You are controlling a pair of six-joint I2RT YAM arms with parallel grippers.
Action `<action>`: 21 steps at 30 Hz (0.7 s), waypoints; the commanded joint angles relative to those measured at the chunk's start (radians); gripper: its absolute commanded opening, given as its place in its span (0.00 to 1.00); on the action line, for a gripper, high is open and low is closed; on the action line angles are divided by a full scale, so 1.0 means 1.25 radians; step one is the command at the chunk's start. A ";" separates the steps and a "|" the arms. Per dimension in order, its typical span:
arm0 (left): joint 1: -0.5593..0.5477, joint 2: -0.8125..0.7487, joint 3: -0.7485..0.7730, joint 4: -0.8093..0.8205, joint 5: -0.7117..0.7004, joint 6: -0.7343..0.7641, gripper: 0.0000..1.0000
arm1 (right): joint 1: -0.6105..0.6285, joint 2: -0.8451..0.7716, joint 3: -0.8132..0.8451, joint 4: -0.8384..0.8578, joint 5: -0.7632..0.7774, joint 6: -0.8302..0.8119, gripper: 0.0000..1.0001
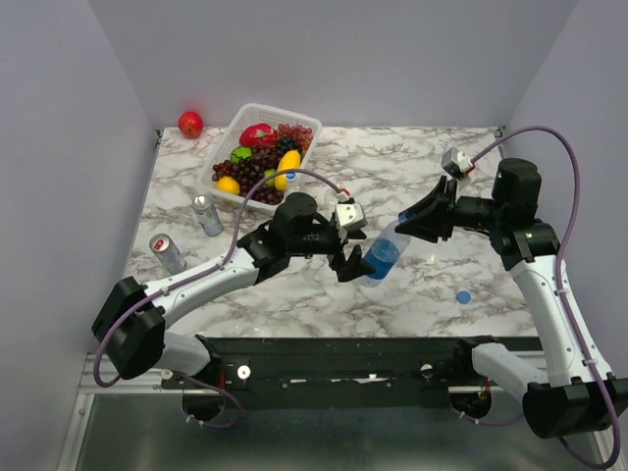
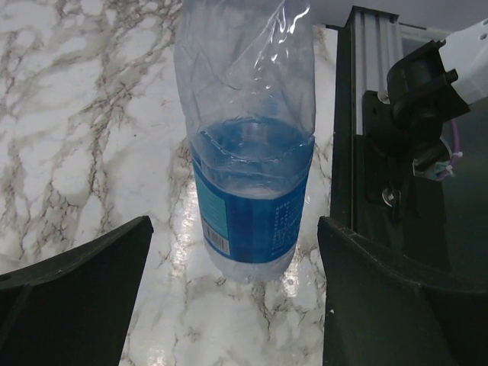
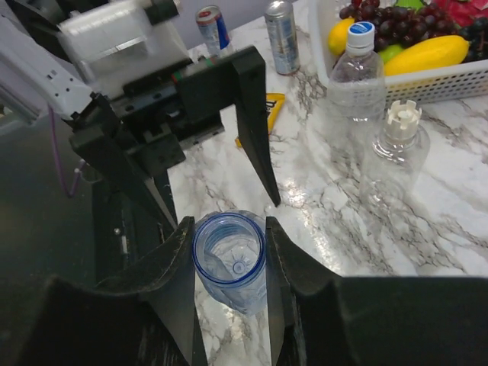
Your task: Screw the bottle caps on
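While the right gripper [image 1: 408, 224] clamps the neck of the blue-tinted bottle [image 1: 382, 255] near the middle of the marble table [image 1: 412, 157] in the top view, the left gripper [image 1: 351, 263] stands wide open at the bottle's lower end, holding nothing. A plain blue cap [image 1: 463, 296] lies loose on the table at 4 o'clock from the bottle, well apart from it. The fruit basket [image 1: 209, 177] sits toward 11 o'clock and two silver cans [image 1: 206, 214] toward 9 o'clock.

In the left wrist view the blue-tinted bottle [image 2: 250, 206] stands between the spread black fingers [image 2: 76, 297], touching neither (its blue label wraps the lower part).

In the right wrist view the right gripper [image 3: 229, 229] presses on both sides of the bottle's [image 3: 229, 263] open, capless mouth. At 1 o'clock stand two colourless bottles [image 3: 357, 76]: one with a blue-and-white cap [image 3: 361, 32] against the basket [image 3: 427, 80], the other with a pale cap [image 3: 402, 120] nearer.
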 commanded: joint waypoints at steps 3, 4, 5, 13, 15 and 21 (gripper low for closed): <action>-0.022 0.068 0.051 0.011 0.050 0.010 0.99 | 0.018 -0.014 -0.036 0.210 -0.049 0.194 0.08; -0.022 0.087 0.052 0.021 0.053 0.010 0.99 | 0.020 -0.011 -0.038 0.239 -0.046 0.205 0.08; -0.022 0.098 0.059 0.041 0.056 -0.007 0.99 | 0.024 -0.006 -0.040 0.244 -0.045 0.211 0.08; -0.017 0.155 0.095 0.065 0.118 0.005 0.88 | 0.039 -0.014 -0.064 0.270 -0.030 0.241 0.09; -0.005 0.162 0.095 0.068 0.149 -0.001 0.80 | 0.037 -0.014 -0.065 0.269 -0.022 0.240 0.11; 0.031 0.148 0.046 0.129 0.183 -0.064 0.62 | 0.039 0.000 0.019 0.120 0.074 0.111 0.52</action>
